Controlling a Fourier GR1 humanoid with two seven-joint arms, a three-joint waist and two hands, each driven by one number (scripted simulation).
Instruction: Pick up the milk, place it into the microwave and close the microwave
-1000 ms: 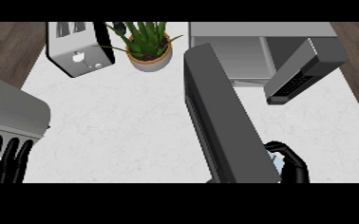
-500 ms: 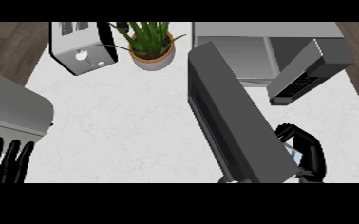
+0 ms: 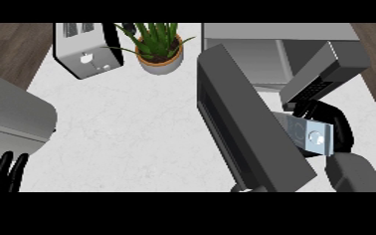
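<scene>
The milk [image 3: 311,138], a pale grey-blue carton with a round cap facing up, is sitting in the lower right of the frame, lifted off the desk [image 3: 125,129] and lying tilted against the right edge of the open microwave door [image 3: 246,122]. The right hand [image 3: 340,128] is holding it, its black fingers curling round the carton's upper and right sides, with the grey forearm coming in from the lower right corner. The door is standing out as a long dark slab running from the upper middle down toward the lower right. Behind it, the microwave [image 3: 294,32] is occupying the upper right, its light cavity showing open.

The white, faintly speckled desk is filling the middle of the frame. A potted plant [image 3: 158,50] is standing at the top centre, just beside a silver toaster [image 3: 84,52] in the upper left. Dark wooden boards [image 3: 22,45] are showing beyond the desk's upper left edge. The left hand [image 3: 11,172] is resting at the lower left edge, fingers straight and pointing up.
</scene>
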